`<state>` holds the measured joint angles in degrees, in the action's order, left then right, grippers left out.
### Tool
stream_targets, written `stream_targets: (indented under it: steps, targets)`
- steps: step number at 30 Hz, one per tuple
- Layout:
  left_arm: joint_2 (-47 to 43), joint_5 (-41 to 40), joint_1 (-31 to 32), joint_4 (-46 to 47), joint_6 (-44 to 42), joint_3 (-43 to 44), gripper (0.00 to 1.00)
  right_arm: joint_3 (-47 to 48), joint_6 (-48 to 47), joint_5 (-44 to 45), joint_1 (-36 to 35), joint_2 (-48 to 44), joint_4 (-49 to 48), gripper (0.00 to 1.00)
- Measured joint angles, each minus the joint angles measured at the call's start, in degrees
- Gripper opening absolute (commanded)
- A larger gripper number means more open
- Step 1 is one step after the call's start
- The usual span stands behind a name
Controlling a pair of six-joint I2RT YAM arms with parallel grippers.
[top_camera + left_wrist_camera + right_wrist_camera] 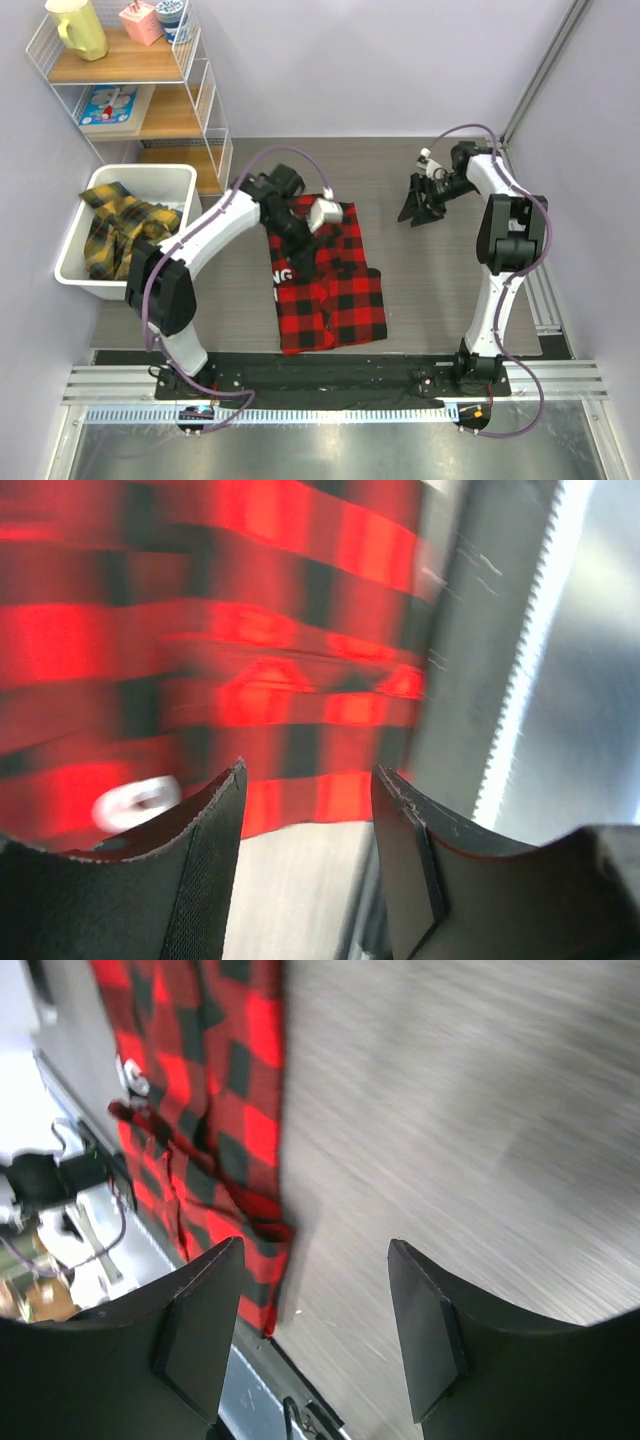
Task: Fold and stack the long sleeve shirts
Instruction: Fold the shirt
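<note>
A red-and-black checked shirt (335,290) lies folded on the table's middle, with white lettering at its left edge. My left gripper (303,250) hovers over its upper left part, open and empty; the left wrist view shows the blurred red check (250,630) beyond the open fingers. My right gripper (418,208) is open and empty over bare table to the right of the shirt; its wrist view shows the shirt (215,1110) at the left. Yellow-and-black checked shirts (118,228) lie crumpled in a white bin (70,268) at the left.
A wire shelf (205,95) with a yellow jug, a pink box and other items stands at the back left. A metal rail (320,385) runs along the table's near edge. Walls close in on both sides.
</note>
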<state>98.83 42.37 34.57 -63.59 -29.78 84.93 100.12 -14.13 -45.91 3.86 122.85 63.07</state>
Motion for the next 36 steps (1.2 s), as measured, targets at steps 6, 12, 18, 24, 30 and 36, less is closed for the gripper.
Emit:
stream_targets:
  steps: [6,12,18,24,30,36]
  targets:
    - [8.3,-8.0,-10.6,7.8,6.9,7.4,0.43,-0.9,-0.9,-2.1,-6.9,0.1,0.7,0.63]
    - [28.6,-16.1,-11.8,11.4,13.2,16.1,0.36,-3.0,-0.7,-2.1,-9.1,1.6,0.3,0.63]
    - [39.3,-19.5,-12.5,8.9,19.8,34.8,0.38,0.0,0.0,-0.4,-7.8,5.2,-0.5,0.63]
    - [38.0,-18.6,-13.5,14.9,22.4,32.9,0.51,-2.9,0.2,-0.3,-7.6,4.2,-1.8,0.68]
    - [19.1,-12.0,-16.0,16.5,22.2,11.3,0.56,-15.7,2.9,-0.7,-10.2,-2.4,-5.0,0.75]
    - [6.9,-6.8,-16.4,14.0,19.1,1.2,0.60,-17.7,5.9,-1.1,-14.6,-3.3,-9.7,0.75]
